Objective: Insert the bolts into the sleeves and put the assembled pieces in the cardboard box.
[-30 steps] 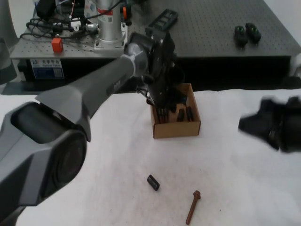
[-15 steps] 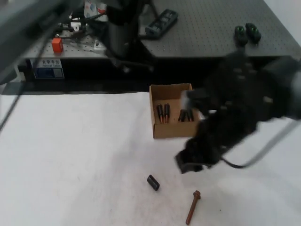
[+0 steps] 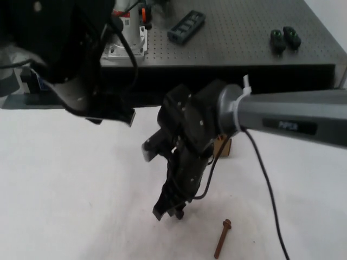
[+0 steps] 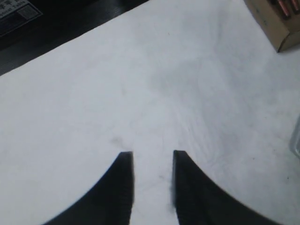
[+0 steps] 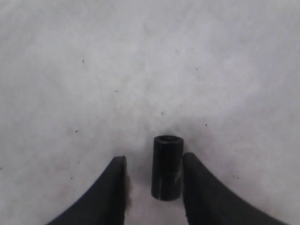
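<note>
The left arm, over the cardboard box (image 4: 274,26) a second ago, has pulled back to the rear left. The right arm has swung in from the right edge and come down where the sleeve lay. The right claw (image 5: 153,159) is open, with the black sleeve (image 5: 166,173) lying between its fingers. One finger is close beside the sleeve and the other stands a little apart. The brown bolt (image 3: 223,238) lies on the white cloth (image 3: 81,206) near this claw, to its right. The right arm's wrist hides most of the box. That arm reaches in level, wrist bent down. The left claw (image 4: 151,157) hangs open and empty, well apart from the box.
</note>
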